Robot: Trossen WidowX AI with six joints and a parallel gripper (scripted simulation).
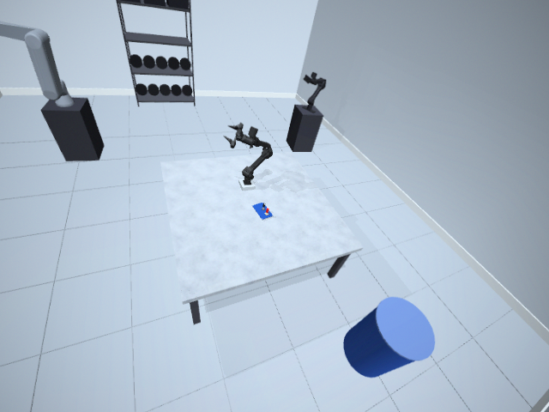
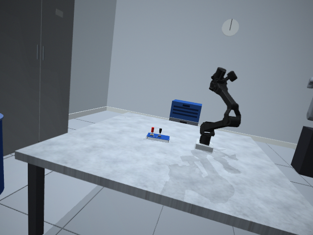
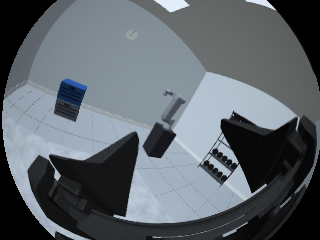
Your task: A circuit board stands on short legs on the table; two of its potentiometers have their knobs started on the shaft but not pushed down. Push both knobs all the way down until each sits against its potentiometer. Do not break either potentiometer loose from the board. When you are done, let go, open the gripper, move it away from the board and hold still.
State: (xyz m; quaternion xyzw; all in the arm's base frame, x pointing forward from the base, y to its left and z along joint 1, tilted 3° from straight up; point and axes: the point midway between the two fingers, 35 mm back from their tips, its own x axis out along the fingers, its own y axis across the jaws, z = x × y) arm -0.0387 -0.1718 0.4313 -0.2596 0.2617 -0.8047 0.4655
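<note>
We see the circuit board (image 2: 158,137), a small blue rectangle, standing near the middle of the pale marbled tabletop (image 2: 106,156), a short way in front of the arm's base. Two knobs rise from it side by side: a red knob (image 2: 152,129) and a black knob (image 2: 160,130), each perched above its potentiometer on a thin shaft, so neither looks pushed home, though at this size we cannot judge the gap exactly. Our arm (image 2: 225,108) is folded upward from its base plate, and the gripper (image 1: 232,134) is raised high and well apart from the board, pointing out away from it rather than down at it. In the wrist view the two dark fingers stand wide apart with only the room between them, so we take the gripper as nearly fully open and holding nothing. A blue cabinet (image 2: 186,111) stands beyond the far edge of the tabletop.
</note>
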